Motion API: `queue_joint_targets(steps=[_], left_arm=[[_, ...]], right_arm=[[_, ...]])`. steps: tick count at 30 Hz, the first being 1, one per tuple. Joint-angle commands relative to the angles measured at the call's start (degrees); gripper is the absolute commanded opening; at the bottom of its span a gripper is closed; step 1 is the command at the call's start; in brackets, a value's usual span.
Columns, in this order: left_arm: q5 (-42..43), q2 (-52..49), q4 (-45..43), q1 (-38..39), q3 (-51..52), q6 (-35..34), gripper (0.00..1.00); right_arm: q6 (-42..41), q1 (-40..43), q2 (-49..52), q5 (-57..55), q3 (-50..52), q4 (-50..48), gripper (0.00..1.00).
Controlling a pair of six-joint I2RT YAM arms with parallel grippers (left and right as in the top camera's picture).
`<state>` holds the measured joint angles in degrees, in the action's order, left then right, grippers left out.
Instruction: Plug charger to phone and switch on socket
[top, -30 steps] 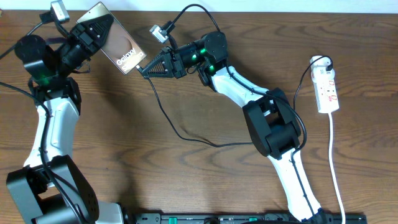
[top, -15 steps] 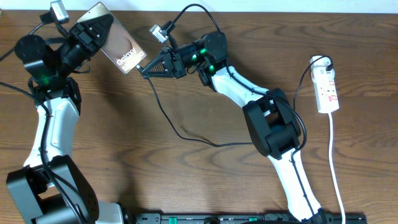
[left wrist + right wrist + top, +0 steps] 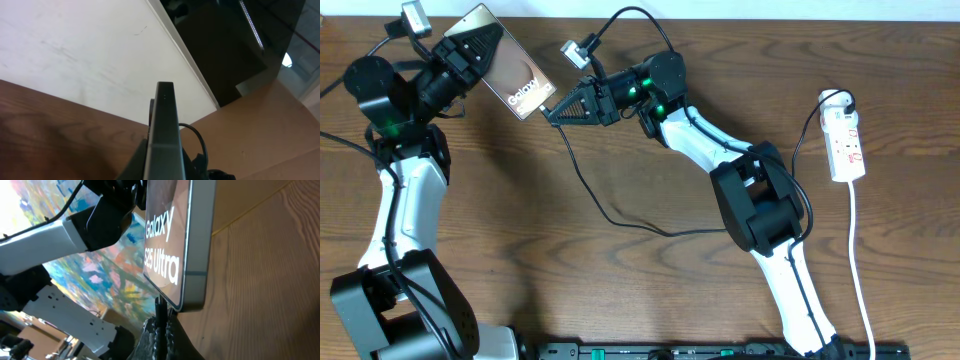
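My left hand [image 3: 468, 48] grasps the phone [image 3: 515, 75], tilted, far left over the table [image 3: 620, 290]. Right hand [image 3: 553, 113] clenched on charger [image 3: 588, 190] tip at the phone's lower edge. Risks: tip misses port and scrapes; push twists phone loose. Socket [image 3: 847, 145] far right.

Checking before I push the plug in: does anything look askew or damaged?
Nothing stands out. The left gripper holds the phone tilted off the table, the right gripper holds the charger at its lower edge, and the socket lies flat.
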<state>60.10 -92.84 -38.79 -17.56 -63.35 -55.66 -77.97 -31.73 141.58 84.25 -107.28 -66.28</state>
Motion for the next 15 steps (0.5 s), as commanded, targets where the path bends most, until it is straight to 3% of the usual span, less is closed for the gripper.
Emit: queue_joint_targets(steps=[1, 15], left_arm=[[4.26, 1.09, -0.26, 0.31, -0.63, -0.55, 0.07], [6.99, 1.09, -0.26, 0.31, -0.63, -0.55, 0.07]], right_arm=[[-2.19, 0.52, -1.81, -4.22, -0.94, -0.24, 0.01], [-3.67, 0.55, -1.81, -4.22, -0.94, -0.42, 0.01]])
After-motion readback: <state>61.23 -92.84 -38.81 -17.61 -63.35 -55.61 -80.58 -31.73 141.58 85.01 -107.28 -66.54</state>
